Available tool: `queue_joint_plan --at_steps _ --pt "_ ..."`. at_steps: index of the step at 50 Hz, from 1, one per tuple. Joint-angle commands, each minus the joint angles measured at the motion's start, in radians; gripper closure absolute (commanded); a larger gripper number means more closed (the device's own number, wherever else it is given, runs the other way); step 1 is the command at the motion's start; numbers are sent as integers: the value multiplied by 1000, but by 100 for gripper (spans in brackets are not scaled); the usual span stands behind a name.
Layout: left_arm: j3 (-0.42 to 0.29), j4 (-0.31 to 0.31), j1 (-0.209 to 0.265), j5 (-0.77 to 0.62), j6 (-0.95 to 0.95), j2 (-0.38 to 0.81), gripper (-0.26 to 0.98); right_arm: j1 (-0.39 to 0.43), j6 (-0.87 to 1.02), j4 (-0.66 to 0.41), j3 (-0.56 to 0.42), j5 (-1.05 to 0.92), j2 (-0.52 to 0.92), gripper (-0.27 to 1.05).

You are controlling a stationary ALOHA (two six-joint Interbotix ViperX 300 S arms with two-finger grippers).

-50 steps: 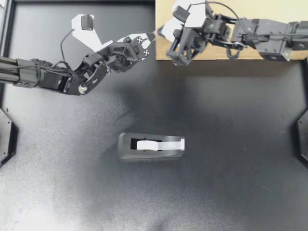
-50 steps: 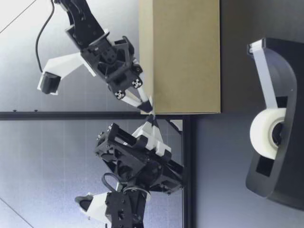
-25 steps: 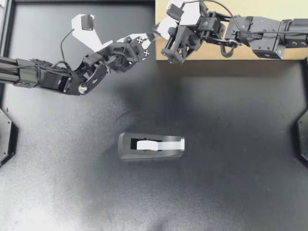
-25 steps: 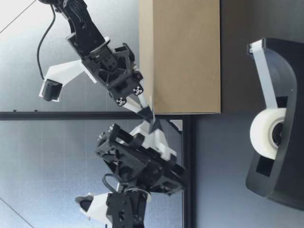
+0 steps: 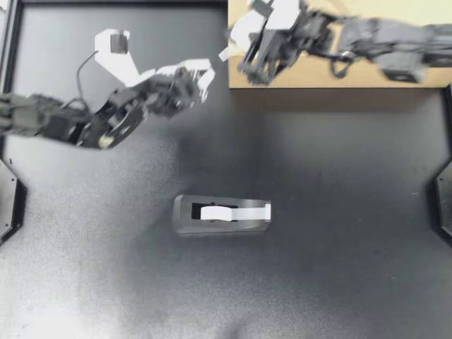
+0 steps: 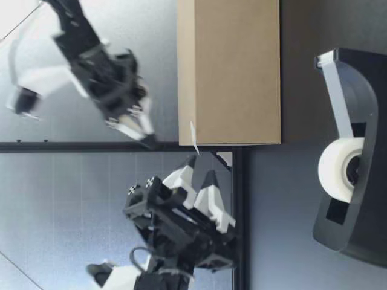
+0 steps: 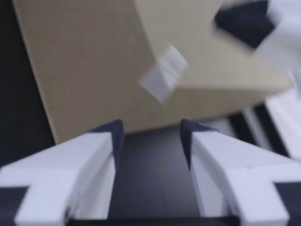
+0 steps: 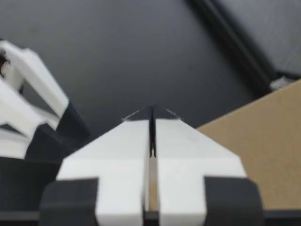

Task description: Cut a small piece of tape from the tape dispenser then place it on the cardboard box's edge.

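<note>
Table point(image 5: 339, 212): matte black, unpatterned.
Cardboard box point(image 5: 304, 79): plain tan.
Tape dispenser point(image 5: 222, 226): black; its tape roll point(image 5: 212, 212) white.
Tape piece point(image 5: 224, 54): pale, whitish.
Left gripper point(image 5: 203, 76), right gripper point(image 5: 239, 37): white, black-tipped.

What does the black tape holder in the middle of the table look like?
The tape dispenser is a smooth black block that looks like plastic. It stands upright near the middle of the dark table. A white tape roll sits in its hollow. A strip of tape runs from the roll along the top to the cutter end. Nothing but the table touches it.
</note>
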Motion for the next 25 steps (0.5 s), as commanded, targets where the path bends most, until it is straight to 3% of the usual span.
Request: queue_joint_plan --at_steps 1,16,25 --pt "20 35 -34 -6 103 -77 32 58 8 8 18 -3 -110 89" --pt "114 124 -190 -5 561 -291 32 302 95 11 219 -92 -347 89" --pt "126 169 -276 -5 707 -354 35 385 135 11 319 -239 -420 89"
